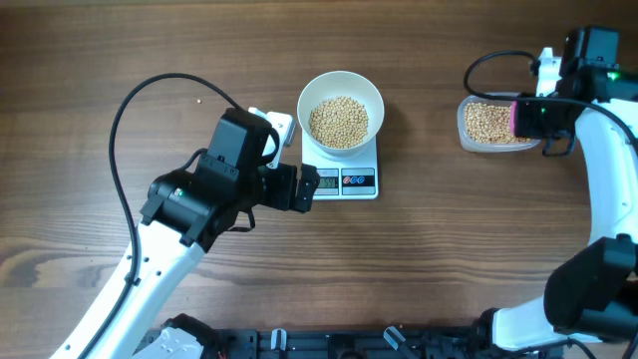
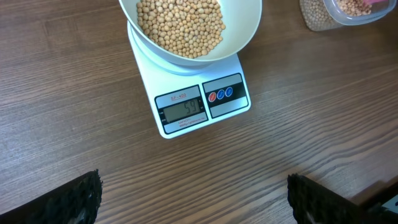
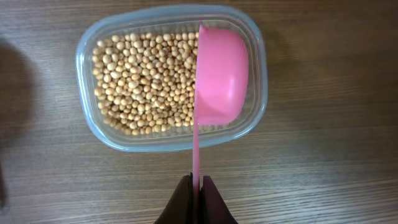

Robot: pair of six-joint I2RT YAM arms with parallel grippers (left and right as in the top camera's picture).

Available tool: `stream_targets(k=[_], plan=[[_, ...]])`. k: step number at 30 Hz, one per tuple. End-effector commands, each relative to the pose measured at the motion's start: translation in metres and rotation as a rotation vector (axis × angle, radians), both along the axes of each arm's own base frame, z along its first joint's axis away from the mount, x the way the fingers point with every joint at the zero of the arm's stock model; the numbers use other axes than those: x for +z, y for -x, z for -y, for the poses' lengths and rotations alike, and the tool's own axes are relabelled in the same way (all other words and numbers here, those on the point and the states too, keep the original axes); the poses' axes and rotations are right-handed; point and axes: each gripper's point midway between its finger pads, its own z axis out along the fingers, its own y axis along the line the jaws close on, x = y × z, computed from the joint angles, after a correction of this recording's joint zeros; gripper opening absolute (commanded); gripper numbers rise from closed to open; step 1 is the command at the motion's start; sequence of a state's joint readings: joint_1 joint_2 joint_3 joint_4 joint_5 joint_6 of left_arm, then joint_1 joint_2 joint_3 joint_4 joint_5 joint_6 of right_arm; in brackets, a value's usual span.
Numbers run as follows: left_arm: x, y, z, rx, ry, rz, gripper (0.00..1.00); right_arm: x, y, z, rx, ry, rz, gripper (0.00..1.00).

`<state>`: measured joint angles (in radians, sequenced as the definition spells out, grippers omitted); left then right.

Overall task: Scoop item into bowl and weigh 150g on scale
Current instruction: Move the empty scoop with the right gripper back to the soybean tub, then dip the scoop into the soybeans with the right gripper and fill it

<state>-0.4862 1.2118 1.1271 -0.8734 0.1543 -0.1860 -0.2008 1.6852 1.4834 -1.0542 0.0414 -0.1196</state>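
The white bowl (image 1: pixel 305 100) stands on the white scale (image 1: pixel 344 182) at the table's middle, about half full of tan beans (image 1: pixel 339 122). The left wrist view shows the bowl (image 2: pixel 249 31), its beans (image 2: pixel 180 25) and the scale's display strip (image 2: pixel 202 102) ahead of my left gripper (image 2: pixel 193 182). That gripper (image 1: pixel 307 189) is open and holds nothing, just left of the scale's front. My right gripper (image 3: pixel 197 182) is shut on the thin handle of a pink scoop (image 3: pixel 221 74). The scoop's rounded back faces right over the right part of a tub of beans (image 3: pixel 143 81).
The clear plastic tub (image 1: pixel 467 122) sits at the far right of the table, with its rim (image 3: pixel 84 74) in the upper middle of the right wrist view. A black cable (image 1: pixel 130 95) loops over the left side. The right arm (image 1: pixel 598 150) runs down the right edge.
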Motion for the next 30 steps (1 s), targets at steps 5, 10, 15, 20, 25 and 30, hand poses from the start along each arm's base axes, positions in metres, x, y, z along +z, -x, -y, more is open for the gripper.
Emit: stream_targets(k=[5, 10, 15, 20, 25, 30], plan=[[0.002, 0.001, 0.003, -0.009, 0.009, 0.0, 1.0, -0.012, -0.002, -0.007, 0.002, -0.035, -0.025, 0.04], [0.002, 0.001, 0.003, -0.009, 0.009, 0.0, 1.0, -0.012, -0.003, -0.014, 0.013, -0.072, -0.019, 0.04], [0.002, 0.001, 0.003, -0.009, 0.009, 0.0, 1.0, -0.013, -0.005, -0.011, 0.01, -0.059, -0.015, 0.04], [0.002, 0.001, 0.003, -0.009, 0.009, 0.0, 1.0, -0.021, -0.009, -0.007, 0.004, -0.04, -0.027, 0.04], [0.002, 0.001, 0.003, -0.009, 0.009, 0.0, 1.0, -0.033, -0.007, -0.011, 0.008, -0.068, -0.067, 0.04], [0.002, 0.001, 0.003, -0.009, 0.009, 0.0, 1.0, -0.031, -0.012, -0.039, 0.08, -0.222, -0.036, 0.04]])
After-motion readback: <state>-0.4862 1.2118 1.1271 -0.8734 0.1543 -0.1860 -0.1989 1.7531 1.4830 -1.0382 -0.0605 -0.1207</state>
